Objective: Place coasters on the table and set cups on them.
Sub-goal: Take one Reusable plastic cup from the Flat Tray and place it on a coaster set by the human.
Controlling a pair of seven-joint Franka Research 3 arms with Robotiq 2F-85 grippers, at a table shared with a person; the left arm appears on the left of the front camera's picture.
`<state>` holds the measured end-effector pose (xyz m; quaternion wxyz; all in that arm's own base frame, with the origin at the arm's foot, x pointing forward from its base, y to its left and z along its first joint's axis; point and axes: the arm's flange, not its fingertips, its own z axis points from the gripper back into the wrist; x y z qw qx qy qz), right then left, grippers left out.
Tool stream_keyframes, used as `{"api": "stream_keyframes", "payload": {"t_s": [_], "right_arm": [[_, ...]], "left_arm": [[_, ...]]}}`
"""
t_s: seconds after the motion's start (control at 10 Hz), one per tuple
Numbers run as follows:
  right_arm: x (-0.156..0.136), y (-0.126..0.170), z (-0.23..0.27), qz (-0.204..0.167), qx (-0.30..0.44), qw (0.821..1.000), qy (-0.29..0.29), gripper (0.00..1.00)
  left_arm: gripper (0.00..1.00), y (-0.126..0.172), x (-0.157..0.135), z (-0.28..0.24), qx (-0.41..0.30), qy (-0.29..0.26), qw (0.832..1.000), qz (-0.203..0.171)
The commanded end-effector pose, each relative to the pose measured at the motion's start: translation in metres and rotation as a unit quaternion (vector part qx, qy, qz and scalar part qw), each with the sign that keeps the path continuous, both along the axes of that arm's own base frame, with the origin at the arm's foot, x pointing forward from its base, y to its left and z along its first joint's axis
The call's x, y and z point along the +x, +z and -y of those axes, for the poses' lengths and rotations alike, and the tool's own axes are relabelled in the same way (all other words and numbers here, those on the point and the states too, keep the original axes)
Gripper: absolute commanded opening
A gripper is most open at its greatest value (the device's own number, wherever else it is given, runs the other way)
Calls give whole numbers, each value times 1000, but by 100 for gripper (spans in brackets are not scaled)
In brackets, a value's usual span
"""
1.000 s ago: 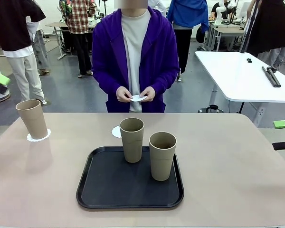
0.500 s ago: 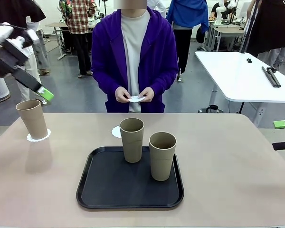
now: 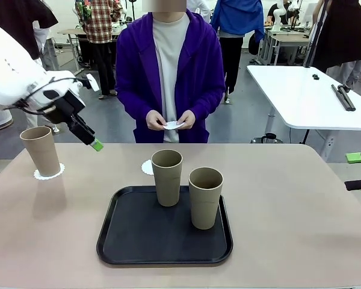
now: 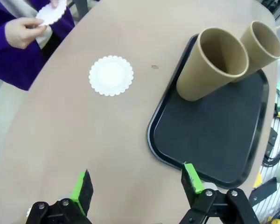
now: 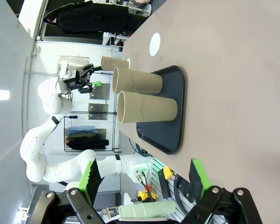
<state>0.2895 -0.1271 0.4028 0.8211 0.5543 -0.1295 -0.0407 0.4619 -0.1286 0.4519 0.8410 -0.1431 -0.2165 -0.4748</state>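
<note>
Nearest us, the beige bench point(image 3: 289, 235) lay bare along its near edge. The black tray point(image 3: 106, 244) sat just back from that edge, at the middle. Two cups stood upright on the tray: the near cup point(image 3: 206, 198) toward its right side and the second cup point(image 3: 167, 178) by its far edge. At the bench's right edge the right end effector point(image 5: 144, 175) hung with its jaws spread wide, gripping nothing. Just beyond the tray's far left corner we saw a bare coaster point(image 3: 146, 167). By the bench's left edge the third cup point(image 3: 42, 150) stood on its own coaster point(image 3: 48, 175). The left end effector point(image 4: 136, 183) hovered above the bench to the right of that cup, open and empty. At the far edge a person point(image 3: 132, 66) held another white coaster point(image 3: 175, 124) in both hands. Behind them stood a white table point(image 3: 307, 96), with more people on the grey floor.
</note>
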Motion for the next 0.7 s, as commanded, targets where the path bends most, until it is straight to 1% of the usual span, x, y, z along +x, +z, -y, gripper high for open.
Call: {"api": "stream_keyframes", "payload": {"t_s": [0.0, 0.1, 0.6], "right_arm": [[1, 1, 0, 5, 5, 1000, 1, 100], [1, 1, 0, 5, 5, 1000, 1, 100], [1, 1, 0, 5, 5, 1000, 1, 100]], "left_arm": [[100, 3, -1, -7, -4, 4, 998, -59], [100, 0, 0, 0, 0, 0, 1000, 0], [100, 0, 0, 0, 0, 0, 1000, 0]]}}
